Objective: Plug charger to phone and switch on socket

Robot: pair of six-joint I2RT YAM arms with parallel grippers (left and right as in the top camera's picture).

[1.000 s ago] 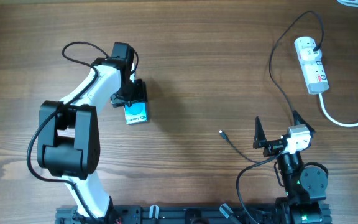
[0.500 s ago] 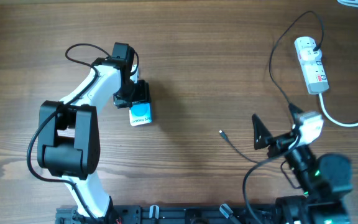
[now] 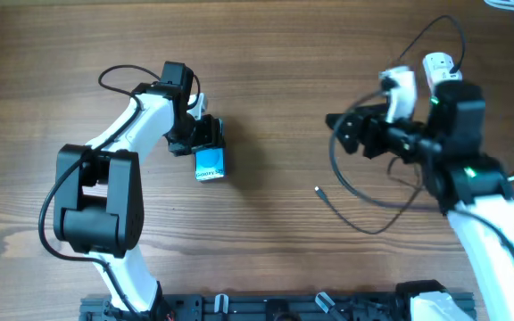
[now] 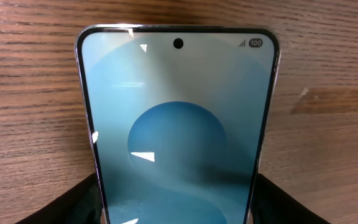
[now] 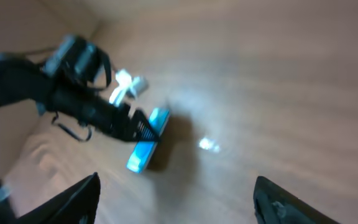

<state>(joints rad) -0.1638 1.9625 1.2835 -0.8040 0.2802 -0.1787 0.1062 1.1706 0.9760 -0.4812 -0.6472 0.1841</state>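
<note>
Right claw, spread and empty, hangs nearer the charger tip on the table than my left claw, which clamps the phone.

A brown wood-grain surface fills the frame, its grain running left to right. Thin pale cables cross the upper right corner.
</note>
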